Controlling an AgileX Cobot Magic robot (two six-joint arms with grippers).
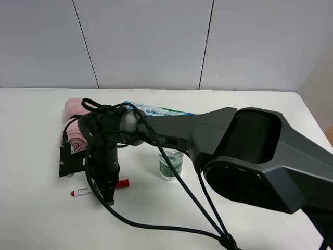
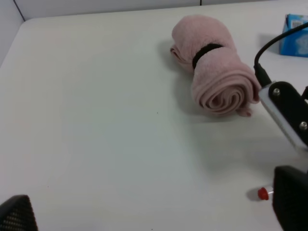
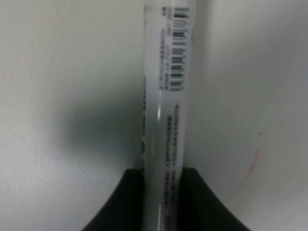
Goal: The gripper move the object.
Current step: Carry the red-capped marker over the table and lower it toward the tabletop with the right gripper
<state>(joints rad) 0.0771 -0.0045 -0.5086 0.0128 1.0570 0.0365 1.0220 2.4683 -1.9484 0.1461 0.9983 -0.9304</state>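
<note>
The white marker pen (image 1: 83, 192) with a red cap lies on the white table at the front left. My right gripper (image 1: 108, 194) reaches across to it from above and is shut on its barrel. In the right wrist view the printed barrel (image 3: 166, 96) runs between the two black fingertips (image 3: 127, 202) of the right gripper (image 3: 162, 204). In the left wrist view only the pen's red end (image 2: 263, 193) shows. My left gripper (image 2: 154, 221) is open and empty, with its fingertips at the frame's lower corners. It is out of the exterior view.
A rolled pink towel (image 1: 75, 127) with a black band lies behind the pen; it also shows in the left wrist view (image 2: 214, 72). A blue-green toothpaste box (image 1: 156, 110) lies further back. A clear water bottle (image 1: 170, 164) stands right of the pen.
</note>
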